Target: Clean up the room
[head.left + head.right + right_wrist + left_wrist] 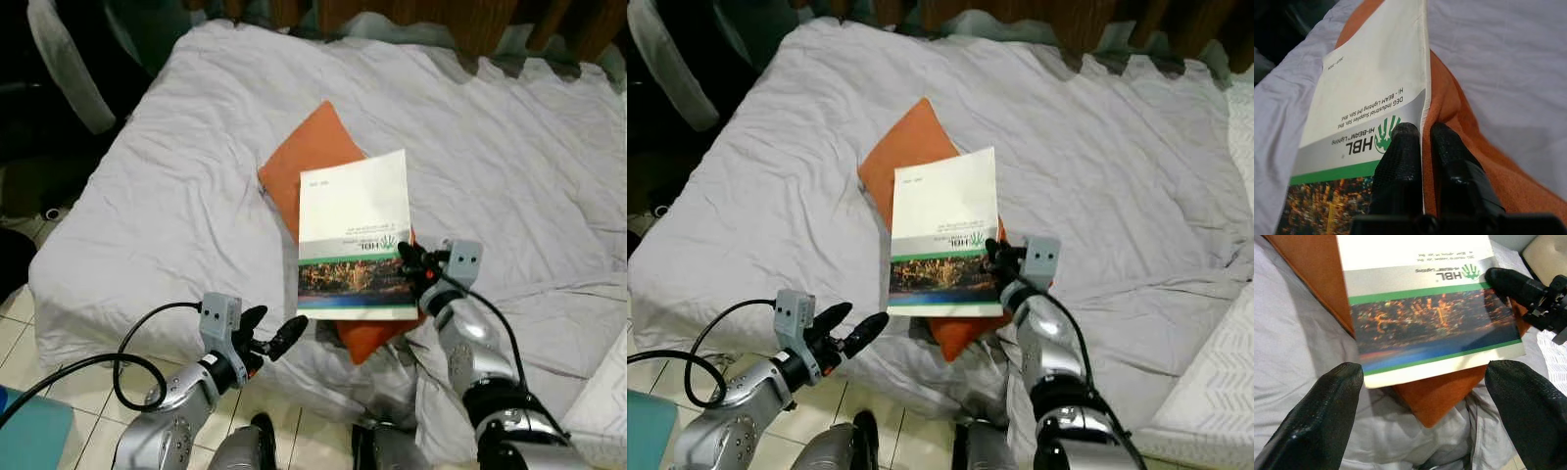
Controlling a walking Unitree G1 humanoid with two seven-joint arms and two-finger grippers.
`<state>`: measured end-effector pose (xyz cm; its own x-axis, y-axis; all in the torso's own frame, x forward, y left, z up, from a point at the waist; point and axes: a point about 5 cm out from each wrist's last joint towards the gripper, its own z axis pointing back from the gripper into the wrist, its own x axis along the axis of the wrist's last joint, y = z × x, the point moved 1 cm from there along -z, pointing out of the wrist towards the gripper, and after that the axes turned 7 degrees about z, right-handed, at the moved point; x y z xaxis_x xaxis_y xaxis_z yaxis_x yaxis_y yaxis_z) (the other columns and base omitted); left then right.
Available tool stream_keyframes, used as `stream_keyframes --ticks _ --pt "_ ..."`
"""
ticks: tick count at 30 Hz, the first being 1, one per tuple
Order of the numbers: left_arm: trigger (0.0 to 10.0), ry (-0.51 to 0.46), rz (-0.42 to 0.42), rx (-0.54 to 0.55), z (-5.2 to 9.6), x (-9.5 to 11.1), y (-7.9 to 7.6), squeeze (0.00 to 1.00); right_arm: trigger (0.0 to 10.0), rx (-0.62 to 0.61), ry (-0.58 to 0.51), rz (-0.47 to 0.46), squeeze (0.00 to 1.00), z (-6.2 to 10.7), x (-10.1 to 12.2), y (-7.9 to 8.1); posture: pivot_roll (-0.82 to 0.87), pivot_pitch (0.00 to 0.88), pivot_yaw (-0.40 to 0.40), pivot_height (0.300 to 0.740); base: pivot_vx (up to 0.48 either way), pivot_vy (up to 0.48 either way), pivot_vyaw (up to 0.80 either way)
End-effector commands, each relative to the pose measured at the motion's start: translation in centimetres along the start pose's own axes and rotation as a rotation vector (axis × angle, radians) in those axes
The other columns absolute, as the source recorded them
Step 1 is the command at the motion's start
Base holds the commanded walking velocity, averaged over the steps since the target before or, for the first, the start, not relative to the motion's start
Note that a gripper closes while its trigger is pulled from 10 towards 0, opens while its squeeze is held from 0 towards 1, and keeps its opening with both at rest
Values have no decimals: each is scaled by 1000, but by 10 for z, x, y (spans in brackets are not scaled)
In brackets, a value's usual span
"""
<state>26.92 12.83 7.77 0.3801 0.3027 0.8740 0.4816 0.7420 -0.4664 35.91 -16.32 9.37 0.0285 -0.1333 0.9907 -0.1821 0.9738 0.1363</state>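
While you look down from the head camera, you see a bed (196, 186) covered by a wrinkled pale grey sheet (509, 166), running from near your robot's legs up to brown curtains (441, 15). Beside the bed on the robot's left is tiled floor (29, 304), with a black cable (118, 367) looping off the left arm. On the sheet, near the bed's near edge, lies an orange cushion (313, 147) turned corner-on like a diamond. Over the cushion's nearer half sits a booklet (353, 211), white at its far end, with a green stripe, an HBL logo and a night city photograph at the end closest to you. Your right gripper (1420, 134) is clamped on that booklet's edge at the logo: the right wrist view shows one black finger on the cover and the other beneath, against the orange fabric. Your left gripper (266, 333) hangs just off the bed's near edge, short of the booklet and apart from it, its two fingers (1327, 416) spread wide and holding nothing.
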Motion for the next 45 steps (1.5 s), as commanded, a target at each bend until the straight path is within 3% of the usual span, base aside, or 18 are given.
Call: stream_keyframes --ticks 1,3,4,5,6,7,8,9,16,19,21,23,24,30,31,36,41,45 --pt "10000 44 8 -8 1 -14 -2 0 0 -33 53 -126 0 5 -13 -2 32 212 -8 740 0 0 0" --pt "10000 45 9 -15 0 -16 -4 0 0 -74 147 -289 82 10 -31 -2 34 211 -6 740 0 0 0" --pt "10000 45 9 -15 0 -16 -4 0 0 -74 147 -289 82 10 -31 -2 34 211 -6 740 0 0 0" --pt "10000 45 9 -17 0 -16 -4 0 0 -89 172 -331 471 11 -36 -2 34 211 -6 740 0 0 0" --pt "10000 45 9 -17 0 -16 -4 0 0 -89 172 -331 471 11 -36 -2 34 211 -6 740 0 0 0" --pt "10000 45 8 -18 0 -15 -4 0 0 -98 191 -366 1000 11 -38 -2 34 209 -4 740 0 0 0" --pt "10000 44 8 -19 -1 -15 -4 0 3725 -98 207 -384 1000 10 -39 -1 34 209 -4 740 0 0 0" --pt "10000 43 6 -19 -1 -14 -3 0 10000 -89 214 -383 1000 8 -38 0 33 208 -2 740 0 0 0" --pt "10000 39 1 -23 -2 -13 -3 0 10000 -91 229 -253 1000 6 -32 -6 31 208 4 740 0 0 0" --pt "10000 40 0 -21 -2 -13 -1 0 10000 -119 223 -154 1000 5 -30 -11 31 208 4 740 0 0 0" --pt "10000 42 -6 -22 -3 -12 -1 0 10000 -149 230 9 1000 4 -27 -15 36 203 6 740 0 0 0" --pt "10000 42 -7 -22 -3 -12 -1 0 10000 -154 230 35 1000 4 -27 -16 38 196 6 740 0 0 0" --pt "10000 44 -12 -23 -3 -13 -1 0 10000 -162 226 67 0 4 -26 -17 41 190 4 740 0 0 0" --pt "10000 47 -16 -22 -3 -15 -1 0 10000 -221 198 -24 0 6 -24 -25 43 184 0 740 0 0 0" --pt "10000 48 -15 -22 -3 -15 -1 0 10000 -260 184 -177 0 7 -25 -29 43 179 -3 740 0 0 0" --pt "10000 49 -16 -22 -3 -17 -1 0 10000 -305 222 -416 0 10 -35 -31 42 171 -1 740 0 0 0" --pt "10000 51 -21 -22 -3 -16 0 0 10000 -267 277 -513 0 13 -45 -26 41 164 3 740 0 0 0" --pt "10000 60 -40 -17 -4 -16 1 0 10000 -247 313 -437 0 14 -48 -25 44 159 3 740 0 0 0"
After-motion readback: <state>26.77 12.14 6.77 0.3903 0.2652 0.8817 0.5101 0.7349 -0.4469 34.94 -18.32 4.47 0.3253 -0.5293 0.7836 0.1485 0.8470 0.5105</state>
